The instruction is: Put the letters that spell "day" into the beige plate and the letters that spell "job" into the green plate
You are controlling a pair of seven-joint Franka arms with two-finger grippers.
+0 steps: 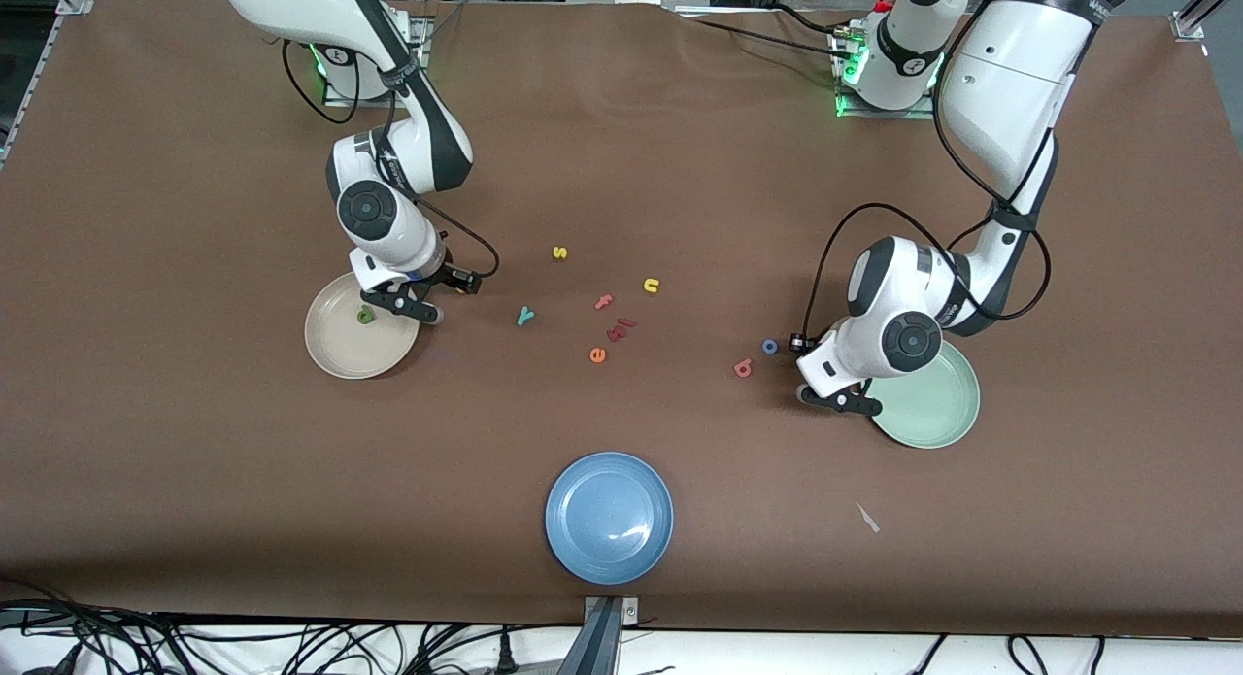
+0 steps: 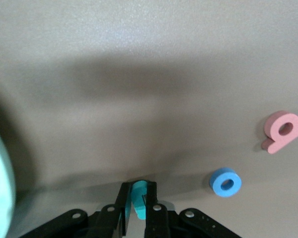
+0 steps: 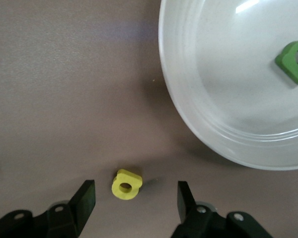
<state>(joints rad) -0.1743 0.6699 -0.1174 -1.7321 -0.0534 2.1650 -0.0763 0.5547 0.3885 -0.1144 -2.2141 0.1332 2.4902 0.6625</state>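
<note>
R gripper [image 1: 416, 306] sits low at the edge of the beige plate [image 1: 335, 356], fingers apart w/ nothing clamped. The yellow a [image 3: 126, 184] lies flat on the table between the open fingertips, touching neither; its ring hole faces up. The dark green d [image 1: 365, 315] lies flat inside the plate, just beside the gripper on the plate side. R arm comes down from its base, elbow bent, wrist tipped steeply to the table.

Mid-table, toward the L arm from that gripper: teal y [image 1: 525, 315] lies flat, then a loose group w/ yellow s [image 1: 559, 253], pink f [image 1: 604, 302], orange e [image 1: 597, 354], yellow u [image 1: 651, 286]. Blue plate [image 1: 609, 517] is nearest the front camera. Surface is a brown mat [image 1: 194, 481] over the whole table; cables run along the front edge.

Salmon-red b [image 1: 743, 368] and blue o [image 1: 769, 346] lie flat near the L gripper, apart from each other, o the closer to it.

L gripper [image 2: 138, 201] is down at the table just beside the green plate [image 1: 937, 413], fingers clamped on the teal j [image 2: 138, 204]; the j stands upright between them, long axis running along the fingers. L arm loops down from its base, forearm over the plate, wrist bent low.
</note>
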